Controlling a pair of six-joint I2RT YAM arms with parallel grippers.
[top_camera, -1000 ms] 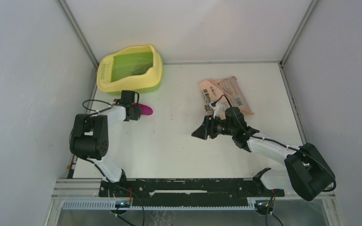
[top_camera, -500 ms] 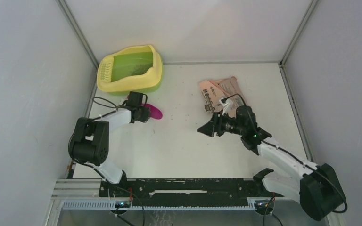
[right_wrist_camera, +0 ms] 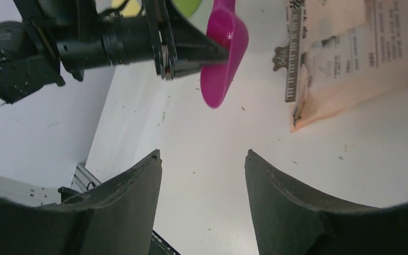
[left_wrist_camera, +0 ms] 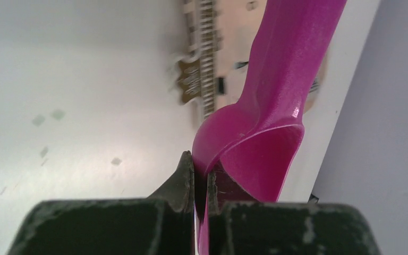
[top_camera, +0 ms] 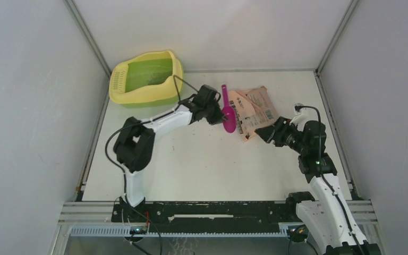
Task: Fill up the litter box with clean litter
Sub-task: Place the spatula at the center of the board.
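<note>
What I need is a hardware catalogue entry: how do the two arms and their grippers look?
The left arm and right arm both have white links between bulky black joint housings, with thin black cables looping loose near the wrists. The left gripper and right gripper are black, each with two dark wedge-shaped fingers, scuffed and dusty.

1. The magenta scoop [left_wrist_camera: 276, 79] runs off the left wrist view's top edge, so its handle end is unseen there.
2. Behind it the pink-orange bag [left_wrist_camera: 228, 32] is blurred and its print is unreadable.
3. The right wrist view's top and right edges cut the bag.
4. In the litter box [top_camera: 178, 74], at the tabletop's [top_camera: 191, 159] far left corner, the clean litter [top_camera: 156, 81] is only faint specks, too small to judge.
5. The top view's bottom edge cuts the right arm [top_camera: 329, 212] at its elbow.
</note>
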